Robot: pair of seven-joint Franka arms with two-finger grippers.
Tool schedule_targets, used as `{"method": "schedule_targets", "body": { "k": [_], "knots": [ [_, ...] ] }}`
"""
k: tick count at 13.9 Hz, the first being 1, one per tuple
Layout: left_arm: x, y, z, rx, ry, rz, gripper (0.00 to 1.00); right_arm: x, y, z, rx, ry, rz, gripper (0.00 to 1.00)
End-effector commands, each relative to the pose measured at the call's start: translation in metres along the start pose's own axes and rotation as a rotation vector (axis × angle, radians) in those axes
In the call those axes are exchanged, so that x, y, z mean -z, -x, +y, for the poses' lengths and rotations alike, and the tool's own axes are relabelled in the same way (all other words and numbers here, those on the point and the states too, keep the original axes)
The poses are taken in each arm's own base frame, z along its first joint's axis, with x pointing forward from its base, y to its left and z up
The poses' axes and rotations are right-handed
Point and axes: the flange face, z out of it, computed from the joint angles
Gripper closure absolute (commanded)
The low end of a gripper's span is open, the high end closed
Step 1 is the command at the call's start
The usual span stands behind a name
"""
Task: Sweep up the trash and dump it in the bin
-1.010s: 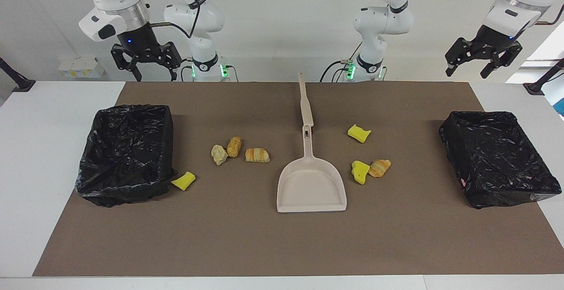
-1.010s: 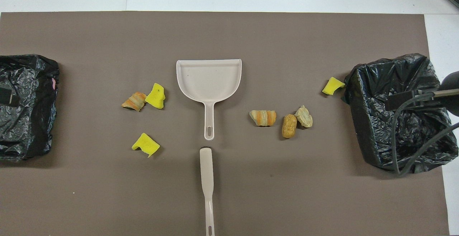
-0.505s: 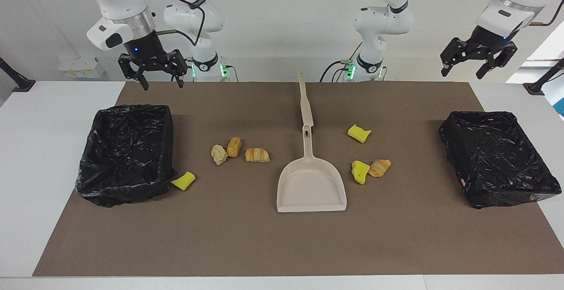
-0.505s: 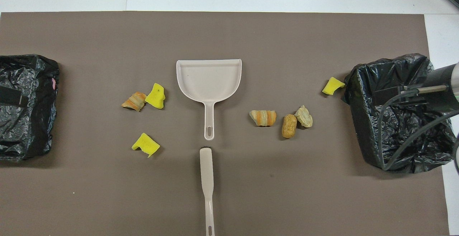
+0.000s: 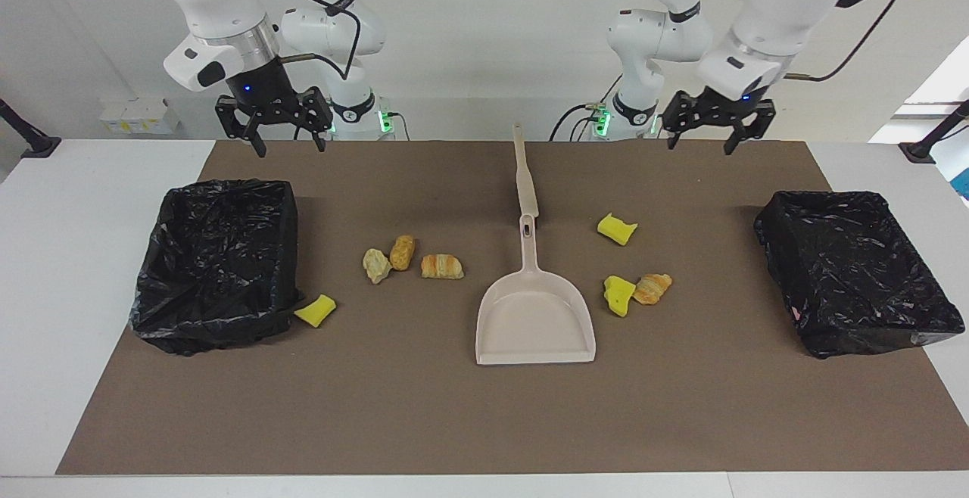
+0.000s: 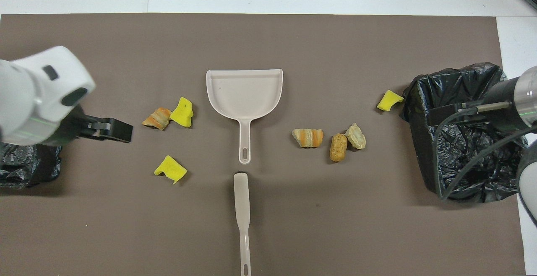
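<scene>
Overhead, left hand (image 5: 717,137) and right hand (image 5: 281,132) hang raised, fingers spread apart.

Facing view: we look from high up across the table, at the robots, far enough to see the whole brown mat (image 5: 484,422).
Overhead view: we look steeply down from above the robots' end.
Shared: we see the mat, the dustpan (image 5: 534,322) (image 6: 244,89) and both black bins, turned half around.
</scene>
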Motion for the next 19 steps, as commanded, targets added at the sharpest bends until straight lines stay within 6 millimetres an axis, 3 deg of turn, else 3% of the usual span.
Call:
{"method": "schedule_targets", "body": {
  "k": [1,5,7,12,14,16,19],
  "knots": [
    [-0.045,0.046,0.042,0.061,0.004,0.011,0.0,-0.013,0.001,-0.001,-0.018,-0.014,-0.009,0.0],
    [-0.105,0.097,0.088,0.019,0.031,0.013,0.0,-0.027,0.002,0.001,-0.016,-0.012,-0.037,0.0],
    [-0.13,0.113,0.118,0.005,0.024,0.004,0.0,-0.031,0.006,0.0,-0.016,-0.012,-0.048,0.0],
    [-0.216,0.171,0.194,-0.011,0.009,0.006,0.0,-0.062,0.011,0.001,0.028,-0.011,-0.09,0.0],
    [-0.241,0.195,0.21,-0.034,0.023,0.025,0.0,-0.063,0.01,-0.006,0.059,-0.012,-0.085,0.0],
    [-0.264,0.206,0.221,-0.067,-0.006,0.003,0.0,-0.065,0.012,-0.011,0.07,-0.007,-0.089,0.0],
    [-0.271,0.208,0.222,-0.065,-0.015,-0.009,0.0,-0.067,0.014,-0.019,0.08,0.004,-0.094,0.0]
  ]
}}
